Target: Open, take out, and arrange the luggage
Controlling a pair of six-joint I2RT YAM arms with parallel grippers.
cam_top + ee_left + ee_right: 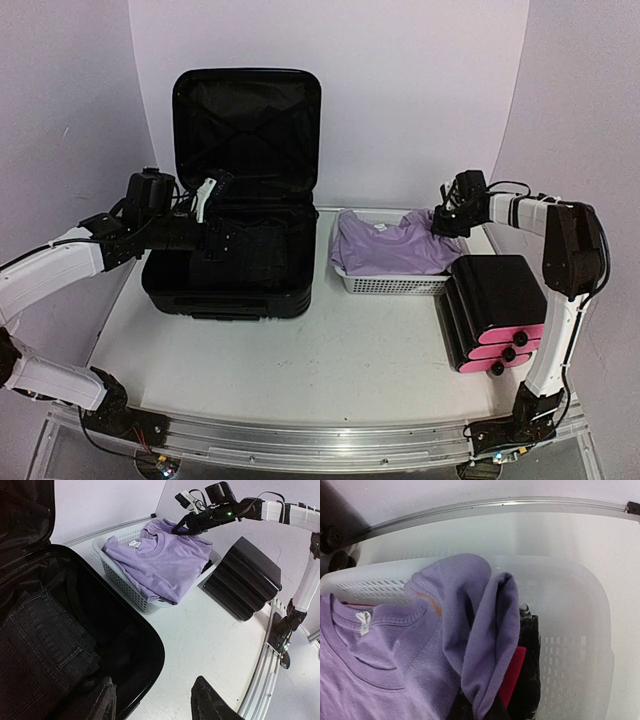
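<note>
Where the suitcase lies: the suitcase sits on the left half of the table, base flat, with its lid standing upright toward the back wall, so the opening step looks done.
Contents: dark folded jeans lie flat in the base.
Left gripper: the left gripper hangs over the middle of the base, fingers apart with nothing between them.
Right gripper: the right gripper is at the far right corner of the basket, tips down at the purple shirt. It is pinching the cloth.
Key relation: the jeans lie below the left gripper, inside the shell.
Nearer arm: the left, by my reading. The right is well apart from the suitcase, with the basket between.
Long axis: the direction of the jeans' fold is hard to read in the dark cloth.
Next move, judged: descend to the jeans.
</note>
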